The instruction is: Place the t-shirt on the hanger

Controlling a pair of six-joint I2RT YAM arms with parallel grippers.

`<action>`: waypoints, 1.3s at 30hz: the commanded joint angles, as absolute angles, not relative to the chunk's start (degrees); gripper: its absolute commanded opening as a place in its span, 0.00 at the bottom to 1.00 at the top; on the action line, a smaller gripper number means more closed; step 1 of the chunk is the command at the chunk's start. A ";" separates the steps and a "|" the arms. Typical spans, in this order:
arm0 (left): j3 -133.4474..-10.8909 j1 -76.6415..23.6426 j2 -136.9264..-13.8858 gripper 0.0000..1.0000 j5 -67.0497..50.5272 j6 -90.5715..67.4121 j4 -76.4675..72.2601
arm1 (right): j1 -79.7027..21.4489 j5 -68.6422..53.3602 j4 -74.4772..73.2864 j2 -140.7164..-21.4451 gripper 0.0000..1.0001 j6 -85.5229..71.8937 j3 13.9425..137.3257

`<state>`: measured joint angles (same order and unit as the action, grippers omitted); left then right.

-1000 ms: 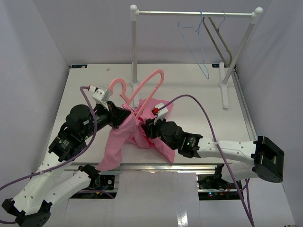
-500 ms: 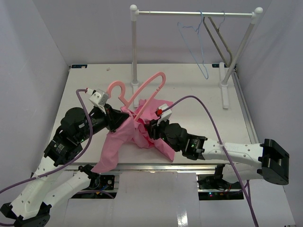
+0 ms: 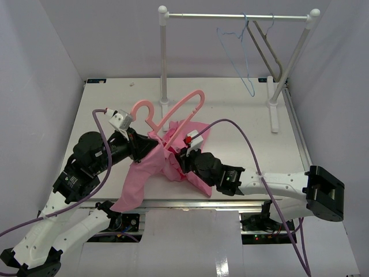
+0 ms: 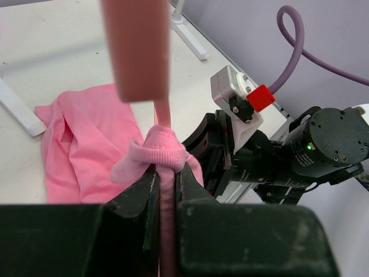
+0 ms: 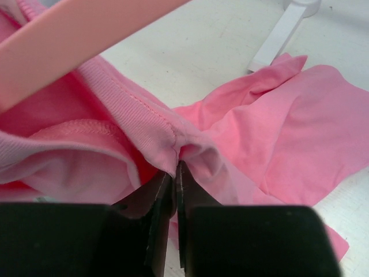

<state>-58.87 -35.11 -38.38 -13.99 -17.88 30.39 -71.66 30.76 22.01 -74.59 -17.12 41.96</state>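
The pink hanger (image 3: 180,108) is lifted at a tilt over the table's middle, hook (image 3: 142,108) to the left. My left gripper (image 3: 151,148) is shut on the t-shirt's collar; in the left wrist view pink cloth (image 4: 167,231) runs between the jaws, with the t-shirt's ribbed collar (image 4: 164,148) bunched at the tips (image 4: 167,171). The pink t-shirt (image 3: 143,173) hangs crumpled from the hanger down to the near table edge. My right gripper (image 3: 176,158) is shut on the collar seam (image 5: 167,130), just below the hanger arm (image 5: 86,40).
A white clothes rack (image 3: 163,57) stands at the back with a thin blue wire hanger (image 3: 241,57) and a grey hanger (image 3: 266,53) on its rail. Its right foot (image 3: 274,109) lies on the table. The two arms nearly touch at the middle.
The hanger has shifted slightly right and toward the near edge with the collar. My right gripper has moved left, closer to the left one. Both stay shut.
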 commanded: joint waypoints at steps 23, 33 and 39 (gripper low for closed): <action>-59.95 -35.27 -42.16 0.00 -24.86 -0.58 43.16 | -41.58 21.90 0.35 -49.93 0.08 -13.90 47.75; -57.15 -35.33 -39.95 0.00 -22.70 5.50 44.19 | -31.32 13.55 -6.28 -54.46 0.08 -11.02 54.16; -57.93 -35.27 -44.46 0.00 -22.41 5.40 43.34 | -31.02 4.35 -8.96 -55.05 0.08 -8.60 57.96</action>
<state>-57.21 -35.40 -42.00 -24.21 4.49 41.31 -33.13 7.43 -7.38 -55.26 -12.91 52.50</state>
